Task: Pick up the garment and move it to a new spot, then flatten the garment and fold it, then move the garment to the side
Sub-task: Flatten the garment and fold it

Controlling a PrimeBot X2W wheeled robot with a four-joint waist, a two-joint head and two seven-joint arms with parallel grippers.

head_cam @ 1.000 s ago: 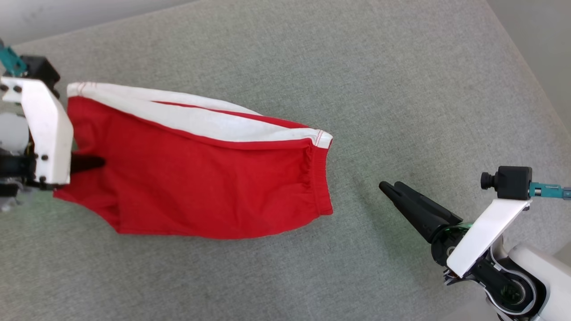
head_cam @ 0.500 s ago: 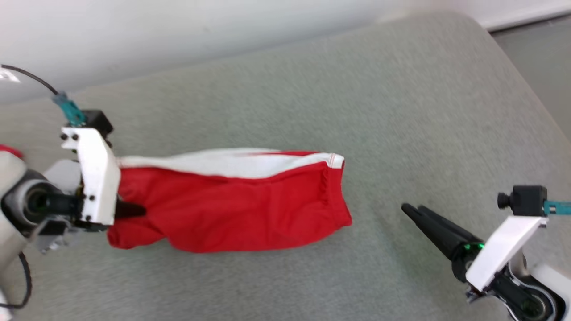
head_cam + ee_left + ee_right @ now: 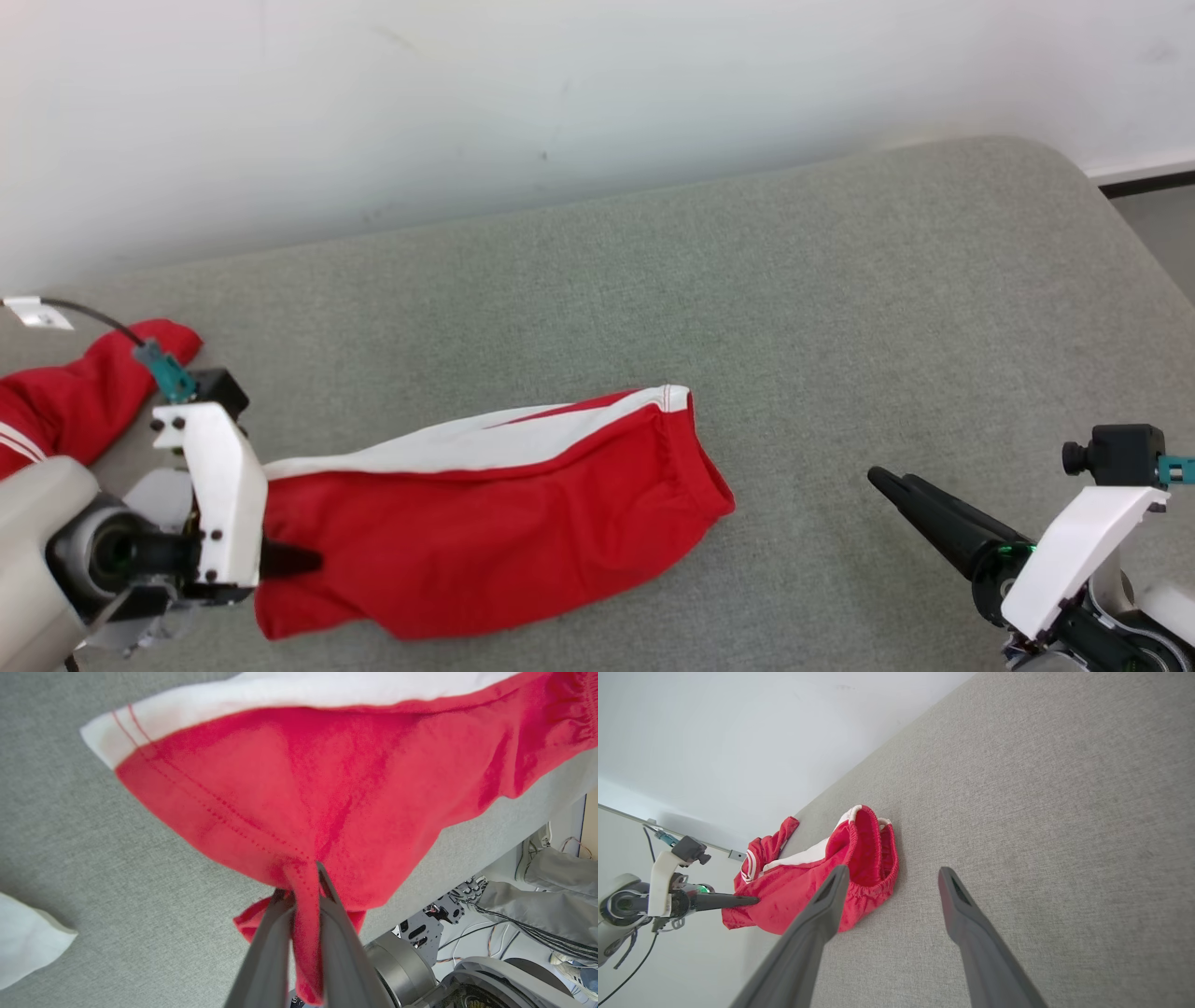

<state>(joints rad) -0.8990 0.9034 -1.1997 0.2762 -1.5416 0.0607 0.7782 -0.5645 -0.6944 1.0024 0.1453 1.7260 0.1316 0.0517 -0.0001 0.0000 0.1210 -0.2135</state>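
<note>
**Left hand [image 3: 303,560] grips the garment [image 3: 485,523]**

We see the red garment with its white side stripe lying on the grey surface [image 3: 840,327], stretched from 8 o'clock toward the centre of the head view. Our left hand is clamped tight on a fold of its hem. Our right hand [image 3: 878,478] at 4 o'clock has its fingers wide apart, well clear of the waistband. Another red cloth [image 3: 84,397] lies at 9 o'clock

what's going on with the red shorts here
The left gripper is shut on a pinch of the red shorts at the leg end, which looks raised off the grey padded surface. The waistband end lies on the surface. The right gripper hangs open off to the side, holding nothing.
</note>
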